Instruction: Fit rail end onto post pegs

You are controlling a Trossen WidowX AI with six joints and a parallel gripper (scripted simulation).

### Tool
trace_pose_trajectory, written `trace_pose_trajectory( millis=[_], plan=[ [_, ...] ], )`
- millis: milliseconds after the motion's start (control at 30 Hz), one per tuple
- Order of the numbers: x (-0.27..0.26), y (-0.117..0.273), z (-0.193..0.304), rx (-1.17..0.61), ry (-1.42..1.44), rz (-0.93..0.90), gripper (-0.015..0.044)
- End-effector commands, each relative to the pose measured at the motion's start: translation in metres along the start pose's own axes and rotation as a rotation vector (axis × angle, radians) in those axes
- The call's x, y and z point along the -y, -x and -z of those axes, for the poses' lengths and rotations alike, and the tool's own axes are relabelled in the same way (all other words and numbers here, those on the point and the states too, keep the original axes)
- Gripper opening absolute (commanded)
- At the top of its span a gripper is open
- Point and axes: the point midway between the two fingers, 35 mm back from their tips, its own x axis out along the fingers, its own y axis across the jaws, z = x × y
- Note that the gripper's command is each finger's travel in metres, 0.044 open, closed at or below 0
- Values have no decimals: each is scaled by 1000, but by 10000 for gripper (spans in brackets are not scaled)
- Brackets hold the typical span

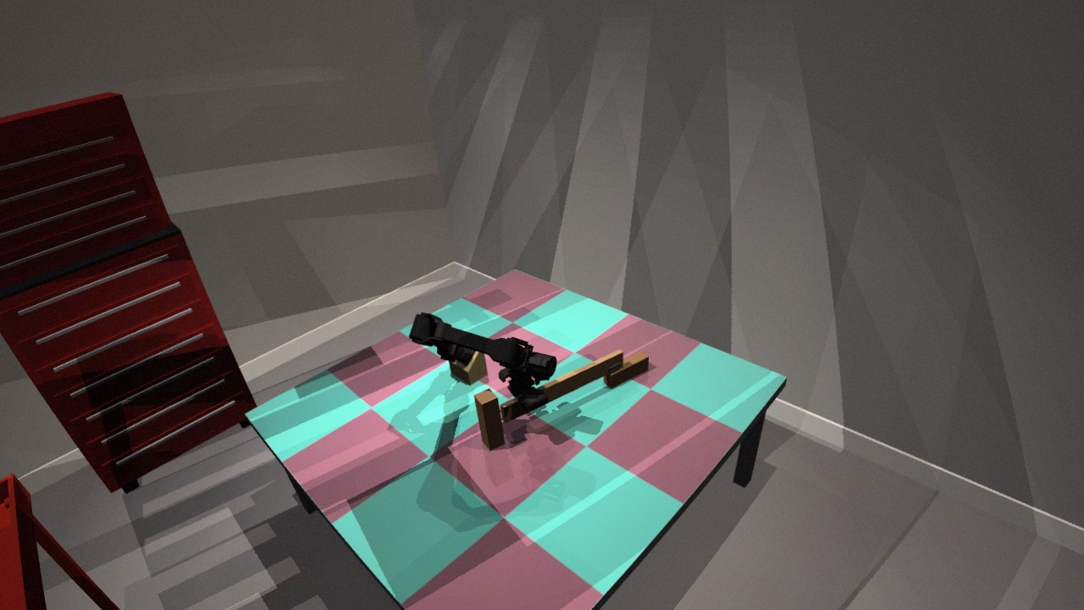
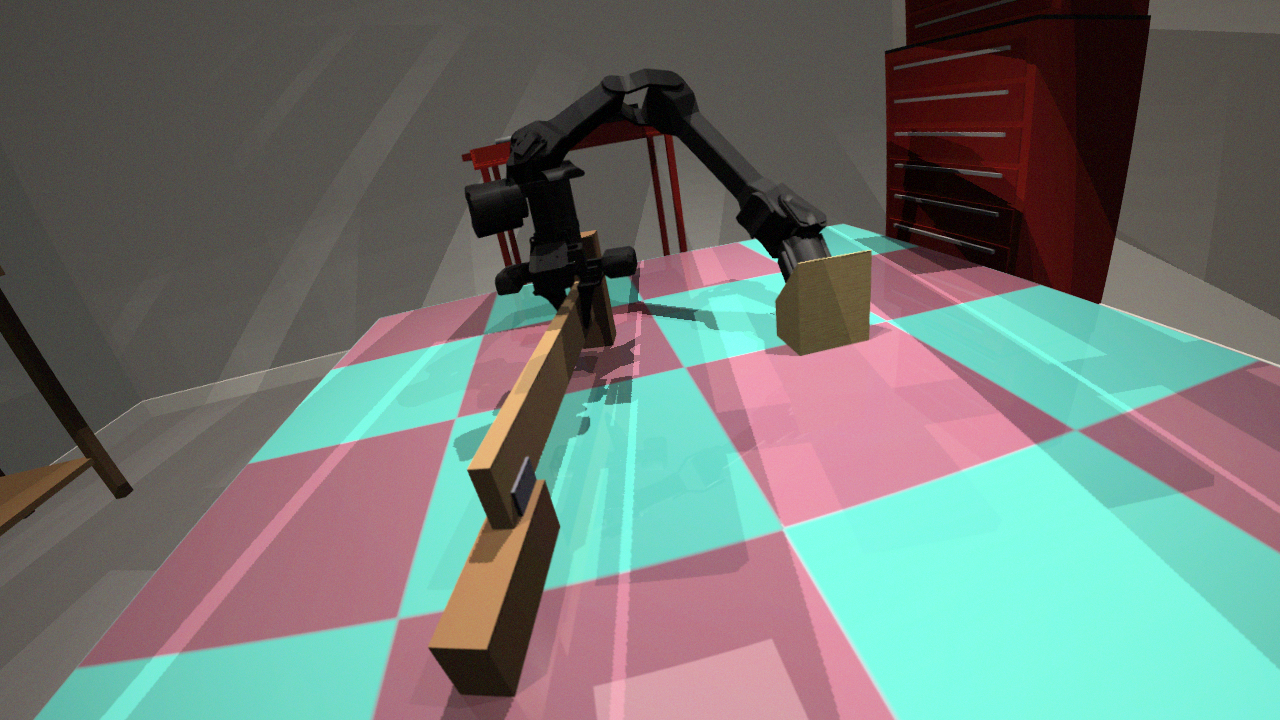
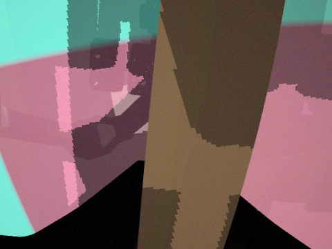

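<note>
The long wooden rail (image 1: 582, 378) (image 2: 528, 407) (image 3: 200, 166) runs from the low footboard block (image 1: 630, 369) (image 2: 496, 600) toward the short upright post (image 1: 489, 421) (image 2: 603, 313). Its far end sits on the block beside the dark bracket plate (image 2: 524, 486). My gripper (image 1: 528, 402) (image 2: 575, 308) (image 3: 170, 173) is shut on the rail close to its near end and holds that end above the table. The rail looks roughly level. In the top view a narrow gap shows between the rail's end and the post. The pegs and holes cannot be made out.
A tan angled block (image 1: 468, 368) (image 2: 827, 304) stands beside the arm's base on the checkered table (image 1: 644, 530) (image 2: 895, 394). A red tool cabinet (image 1: 106, 303) (image 2: 1002, 152) stands beyond the table. Shadows cross the table around the post.
</note>
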Motion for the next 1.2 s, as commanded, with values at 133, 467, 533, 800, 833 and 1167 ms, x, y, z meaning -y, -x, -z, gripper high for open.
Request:
trace_pose_trajectory(
  millis=[133, 467, 533, 800, 833, 1167],
  plan=[
    [0, 1, 3, -2, 4, 1, 0],
    [0, 0, 6, -2, 4, 1, 0],
    [0, 0, 7, -2, 4, 1, 0],
    [0, 0, 9, -2, 4, 1, 0],
    [0, 0, 10, -2, 4, 1, 0],
    [0, 1, 12, -2, 4, 1, 0]
  ],
)
